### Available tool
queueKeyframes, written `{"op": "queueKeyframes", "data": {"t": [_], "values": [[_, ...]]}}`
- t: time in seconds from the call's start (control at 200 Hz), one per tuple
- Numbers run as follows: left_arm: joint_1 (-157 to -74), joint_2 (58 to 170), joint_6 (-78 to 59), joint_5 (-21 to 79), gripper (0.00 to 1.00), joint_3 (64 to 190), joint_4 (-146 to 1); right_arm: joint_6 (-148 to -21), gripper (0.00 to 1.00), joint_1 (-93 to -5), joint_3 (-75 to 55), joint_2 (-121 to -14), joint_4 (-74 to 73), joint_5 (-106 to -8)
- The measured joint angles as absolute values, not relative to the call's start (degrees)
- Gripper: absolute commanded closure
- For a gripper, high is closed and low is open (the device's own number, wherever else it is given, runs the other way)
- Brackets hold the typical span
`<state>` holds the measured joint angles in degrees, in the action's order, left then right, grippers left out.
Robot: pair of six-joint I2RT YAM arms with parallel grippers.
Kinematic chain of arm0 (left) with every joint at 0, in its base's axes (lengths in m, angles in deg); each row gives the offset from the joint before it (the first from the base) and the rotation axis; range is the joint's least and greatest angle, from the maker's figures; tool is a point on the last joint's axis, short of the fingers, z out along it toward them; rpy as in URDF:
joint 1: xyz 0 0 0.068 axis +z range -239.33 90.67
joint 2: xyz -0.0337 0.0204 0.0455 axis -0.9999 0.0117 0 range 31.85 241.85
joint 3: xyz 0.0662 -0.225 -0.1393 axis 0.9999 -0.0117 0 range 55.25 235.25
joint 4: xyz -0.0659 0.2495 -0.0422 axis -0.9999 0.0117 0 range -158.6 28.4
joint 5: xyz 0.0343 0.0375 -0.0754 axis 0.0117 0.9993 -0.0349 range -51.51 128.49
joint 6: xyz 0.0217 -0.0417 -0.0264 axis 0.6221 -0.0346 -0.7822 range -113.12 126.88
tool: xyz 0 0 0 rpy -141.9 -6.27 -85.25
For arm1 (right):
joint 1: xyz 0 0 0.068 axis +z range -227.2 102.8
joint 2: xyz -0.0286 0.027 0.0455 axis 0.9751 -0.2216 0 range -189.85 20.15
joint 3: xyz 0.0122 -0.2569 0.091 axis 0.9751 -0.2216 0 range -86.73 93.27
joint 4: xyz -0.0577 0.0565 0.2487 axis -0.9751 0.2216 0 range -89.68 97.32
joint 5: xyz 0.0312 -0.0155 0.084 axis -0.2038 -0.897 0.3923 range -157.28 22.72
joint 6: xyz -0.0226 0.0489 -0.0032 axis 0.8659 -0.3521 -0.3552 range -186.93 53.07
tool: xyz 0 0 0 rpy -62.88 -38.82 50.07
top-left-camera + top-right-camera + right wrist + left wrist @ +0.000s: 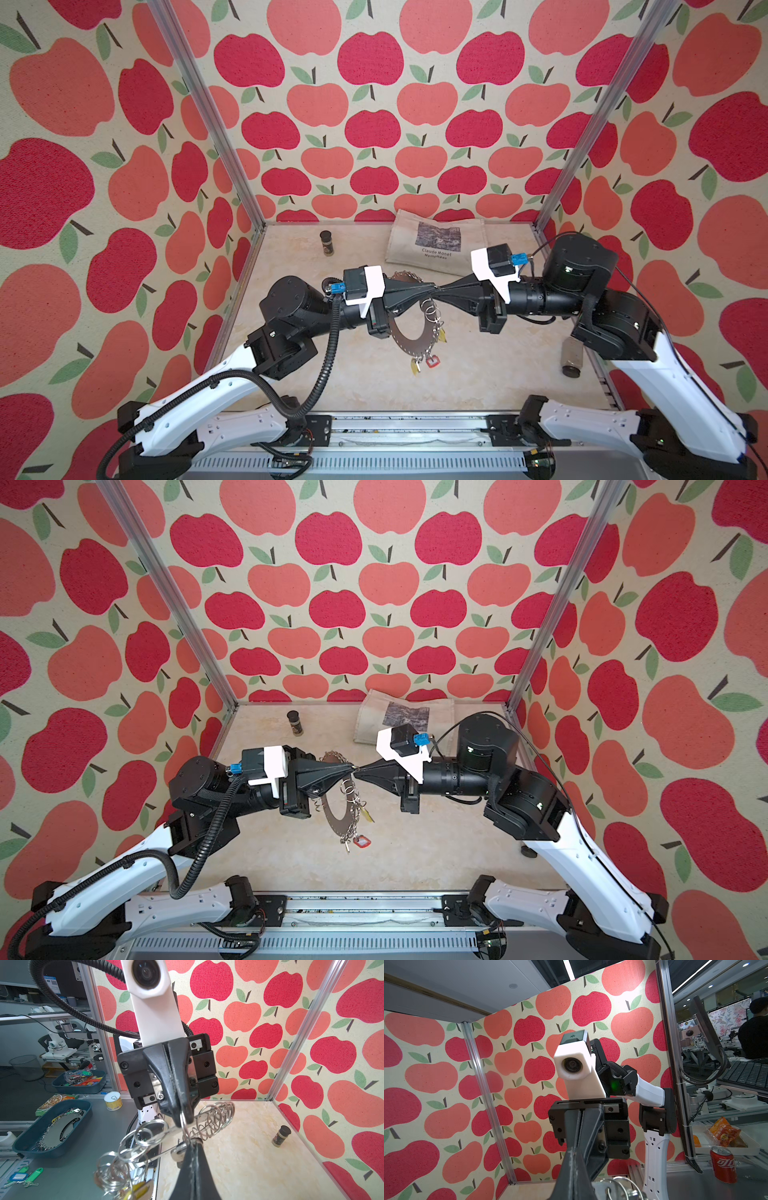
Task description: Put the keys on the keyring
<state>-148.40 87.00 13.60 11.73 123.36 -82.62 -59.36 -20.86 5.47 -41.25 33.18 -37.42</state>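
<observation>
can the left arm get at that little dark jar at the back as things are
Probably not yet. The way to the jar looks open, but the left gripper is shut on the lifted keyring, so it isn't free.

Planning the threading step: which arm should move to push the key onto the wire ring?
Likely right. The right gripper pinches the key beside the wire ring; the left gripper is shut on that ring, steadying the keyring.
</observation>
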Motion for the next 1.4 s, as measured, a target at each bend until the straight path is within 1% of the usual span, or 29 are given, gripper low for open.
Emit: {"op": "queueKeyframes", "data": {"t": [0.085, 0.145, 0.195, 0.225, 0.26, 0.34, 0.625, 0.74, 0.865, 1.131, 1.221, 1.401], "values": [[-148.18, 87.00, 13.17, 11.36, 1.00, 123.28, -82.79, -59.31, 1.00, -20.86, 5.47, -41.23, 33.25, -37.63], [-148.01, 87.00, 12.75, 11.16, 1.00, 123.10, -82.97, -59.18, 0.96, -20.84, 5.49, -41.12, 33.47, -38.09], [-147.83, 87.00, 12.56, 11.05, 1.00, 122.88, -83.01, -58.90, 0.89, -20.84, 5.49, -41.01, 33.99, -38.73], [-147.72, 87.00, 12.45, 11.01, 1.00, 122.71, -83.03, -58.66, 0.82, -20.84, 5.49, -40.90, 34.45, -39.06], [-147.61, 87.00, 12.32, 11.03, 1.00, 122.58, -83.10, -58.31, 0.77, -20.84, 5.49, -40.66, 35.41, -39.56], [-147.39, 87.00, 12.29, 11.05, 1.00, 122.53, -83.67, -57.78, 0.75, -20.84, 5.49, -40.14, 36.94, -40.48], [-147.26, 87.00, 11.88, 10.97, 1.00, 122.29, -84.78, -57.67, 0.75, -20.84, 5.47, -37.43, 36.68, -40.87], [-147.26, 87.00, 11.64, 10.92, 1.00, 122.29, -84.76, -57.85, 0.77, -20.84, 5.23, -36.95, 34.69, -40.87], [-147.26, 87.00, 11.09, 10.55, 1.00, 122.29, -84.76, -58.35, 0.80, -20.84, 4.84, -37.01, 33.05, -40.56], [-147.26, 87.38, 10.76, 9.44, 1.00, 122.29, -84.70, -59.64, 0.81, -20.84, 4.40, -39.09, 30.12, -38.25], [-147.26, 87.44, 10.76, 9.44, 1.00, 122.29, -84.70, -59.99, 0.83, -20.84, 4.35, -39.37, 29.58, -37.83], [-147.26, 87.40, 10.76, 9.22, 1.00, 122.32, -84.74, -60.40, 0.90, -20.84, 4.35, -39.68, 28.64, -37.31]]}}
